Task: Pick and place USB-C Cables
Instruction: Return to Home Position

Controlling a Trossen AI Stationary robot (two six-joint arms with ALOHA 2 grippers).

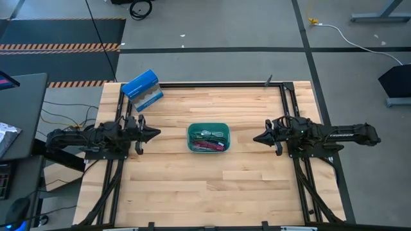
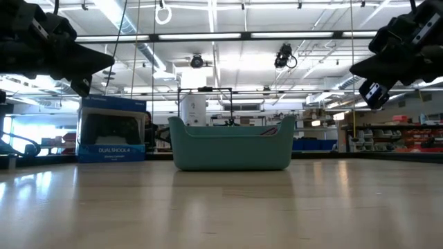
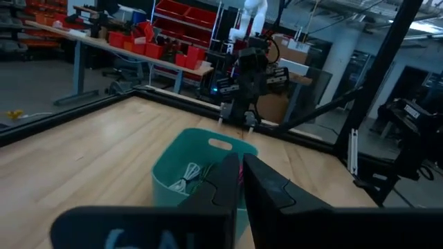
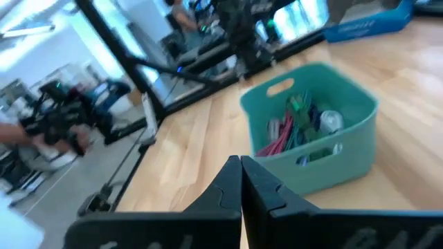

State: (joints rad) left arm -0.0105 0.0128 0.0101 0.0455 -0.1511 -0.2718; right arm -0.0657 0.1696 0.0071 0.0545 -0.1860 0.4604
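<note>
Several small bundled USB-C cables (image 1: 209,140), maroon, green, purple and silvery, lie inside the teal plastic bin (image 1: 190,137) at the table's middle; they also show in the right wrist view (image 4: 297,128) and the left wrist view (image 3: 190,174). My left gripper (image 1: 156,133) hovers shut and empty to the left of the bin, above the table. My right gripper (image 1: 257,138) hovers shut and empty to the right of the bin. In the low view both grippers hang well above the tabletop, the left one (image 2: 107,63) and the right one (image 2: 354,69).
A blue box (image 1: 142,90) stands at the table's far left corner, behind my left arm. The bin (image 2: 232,145) stands on the wooden tabletop between the two grippers. Black frame rails (image 1: 212,84) run along the table's far edge and sides. Bare wood lies toward the near edge.
</note>
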